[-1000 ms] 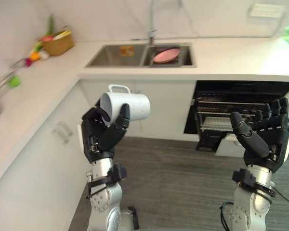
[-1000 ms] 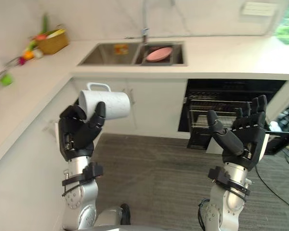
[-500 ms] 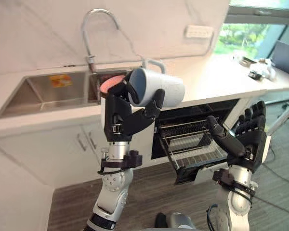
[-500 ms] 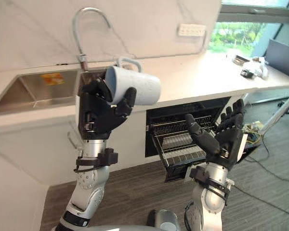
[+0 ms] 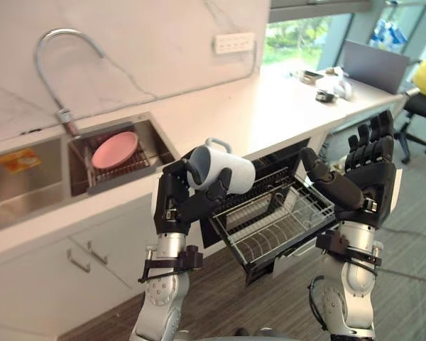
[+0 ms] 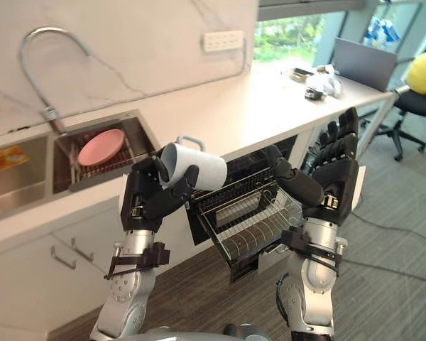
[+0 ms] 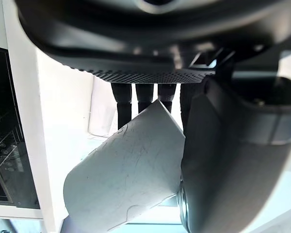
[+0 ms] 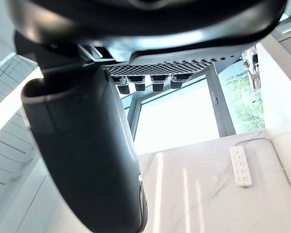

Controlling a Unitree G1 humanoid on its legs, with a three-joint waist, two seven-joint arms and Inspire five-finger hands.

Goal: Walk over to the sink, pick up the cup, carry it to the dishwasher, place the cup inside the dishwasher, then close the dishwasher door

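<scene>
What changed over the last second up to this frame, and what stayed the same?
Mostly the camera moved: the view swung from the corner counter toward the pulled-out wire dishwasher rack, which now shows just behind the white ceramic cup. The left hand kept its grip on the cup, which lies sideways with its handle up. The right hand stayed open and raised. The pink plate is still in the steel sink.

cup (image 5: 226, 172): underside hidden in left hand (image 5: 179, 204)
sink (image 5: 35, 193): left basin cut off by picture edge
counter items (image 5: 332, 84): too small to tell
chair (image 5: 423, 106): cut off at edge
</scene>
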